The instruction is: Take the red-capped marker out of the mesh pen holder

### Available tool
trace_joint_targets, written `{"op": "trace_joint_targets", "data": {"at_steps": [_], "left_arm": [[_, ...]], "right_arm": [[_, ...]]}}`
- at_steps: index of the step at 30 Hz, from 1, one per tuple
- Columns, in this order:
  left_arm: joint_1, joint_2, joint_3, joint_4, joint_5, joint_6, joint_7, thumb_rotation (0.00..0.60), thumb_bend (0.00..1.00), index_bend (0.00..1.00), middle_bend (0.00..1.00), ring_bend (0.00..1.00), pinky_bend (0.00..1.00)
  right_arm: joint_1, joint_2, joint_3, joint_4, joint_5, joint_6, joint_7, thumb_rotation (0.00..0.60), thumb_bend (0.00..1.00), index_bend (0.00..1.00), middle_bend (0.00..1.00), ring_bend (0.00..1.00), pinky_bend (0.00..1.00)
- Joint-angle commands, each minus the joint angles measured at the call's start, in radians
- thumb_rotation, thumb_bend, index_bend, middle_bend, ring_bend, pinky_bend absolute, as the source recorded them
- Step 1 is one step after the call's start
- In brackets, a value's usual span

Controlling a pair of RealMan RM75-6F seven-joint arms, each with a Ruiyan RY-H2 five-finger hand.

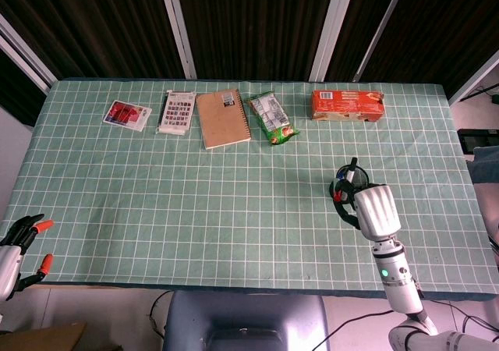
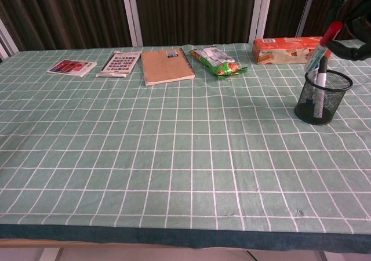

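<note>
The black mesh pen holder (image 2: 323, 101) stands at the table's right side, also seen from above (image 1: 343, 186). My right hand (image 2: 353, 8) is raised above and in front of it at the top right corner and pinches the red-capped marker (image 2: 322, 45) near its cap. The marker hangs tilted, cap up and to the right, its lower end at about the level of the holder's rim. A dark marker (image 2: 322, 75) still stands in the holder. In the head view the right hand (image 1: 373, 209) covers part of the holder. My left hand (image 1: 19, 246) hangs off the table's front left corner, fingers apart, holding nothing.
Along the far edge lie an orange box (image 2: 290, 49), a green snack bag (image 2: 217, 61), a brown spiral notebook (image 2: 167, 66), a card sheet (image 2: 119, 63) and a red booklet (image 2: 72, 67). Green gridded cloth (image 2: 174, 156) covers the table.
</note>
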Motion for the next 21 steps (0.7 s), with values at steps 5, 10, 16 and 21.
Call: {"op": "trace_joint_targets", "data": {"at_steps": [5, 10, 16, 21], "left_arm": [[0.001, 0.0, 0.0, 0.001, 0.001, 0.001, -0.002, 0.6, 0.44, 0.22, 0.11, 0.08, 0.35], [0.0, 0.001, 0.0, 0.002, -0.003, -0.002, -0.006, 0.6, 0.44, 0.22, 0.1, 0.08, 0.35], [0.001, 0.002, -0.001, 0.001, -0.004, -0.001, -0.007, 0.6, 0.44, 0.22, 0.11, 0.08, 0.35], [0.001, 0.002, 0.0, 0.0, -0.003, -0.001, -0.006, 0.6, 0.44, 0.22, 0.1, 0.08, 0.35]], "right_arm": [[-0.004, 0.04, -0.026, -0.11, 0.012, -0.051, -0.098, 0.6, 0.8, 0.76, 0.96, 1.0, 1.0], [-0.006, 0.047, -0.06, -0.141, 0.083, -0.133, -0.172, 0.6, 0.81, 0.76, 0.96, 1.0, 1.0], [-0.01, 0.023, -0.084, -0.128, 0.177, -0.193, -0.284, 0.6, 0.81, 0.76, 0.96, 1.0, 1.0], [0.001, -0.01, -0.075, -0.072, 0.261, -0.242, -0.31, 0.6, 0.82, 0.76, 0.96, 1.0, 1.0]]}}
